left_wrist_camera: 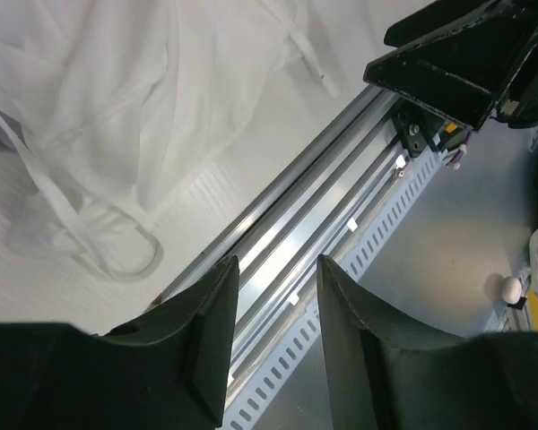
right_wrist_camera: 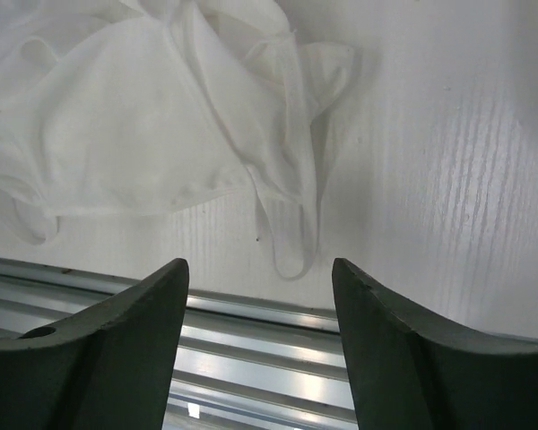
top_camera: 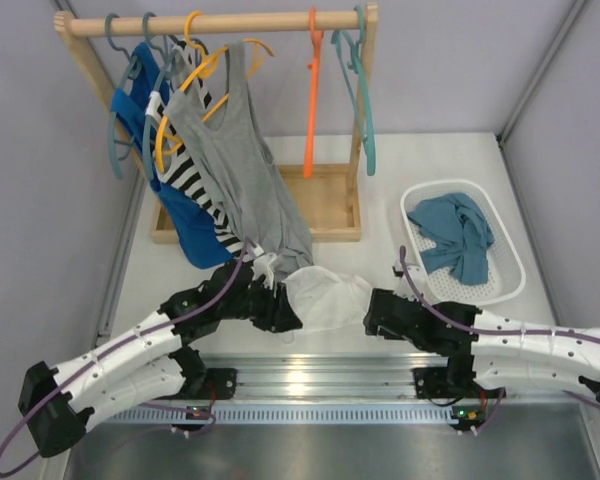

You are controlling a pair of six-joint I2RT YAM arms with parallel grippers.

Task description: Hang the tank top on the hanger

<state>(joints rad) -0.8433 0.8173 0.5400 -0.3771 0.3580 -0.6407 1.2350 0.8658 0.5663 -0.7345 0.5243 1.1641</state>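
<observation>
While left gripper (left_wrist_camera: 278,264) and right gripper (right_wrist_camera: 260,264) gape empty, the thin, narrow-strapped white tank top (right_wrist_camera: 117,125) lies crumpled.

White tank top (top_camera: 325,295), orange hanger (top_camera: 311,110), grey top (top_camera: 235,160), black-and-white striped garment (top_camera: 195,185), teal cloth (top_camera: 458,235), white basket (top_camera: 521,272)

Nothing legible in my three views: no text, label, brand or number reads. Small white marks sit along the aluminium rail (left_wrist_camera: 278,242) under my left wrist camera, too small to tell whether they carry print.
</observation>
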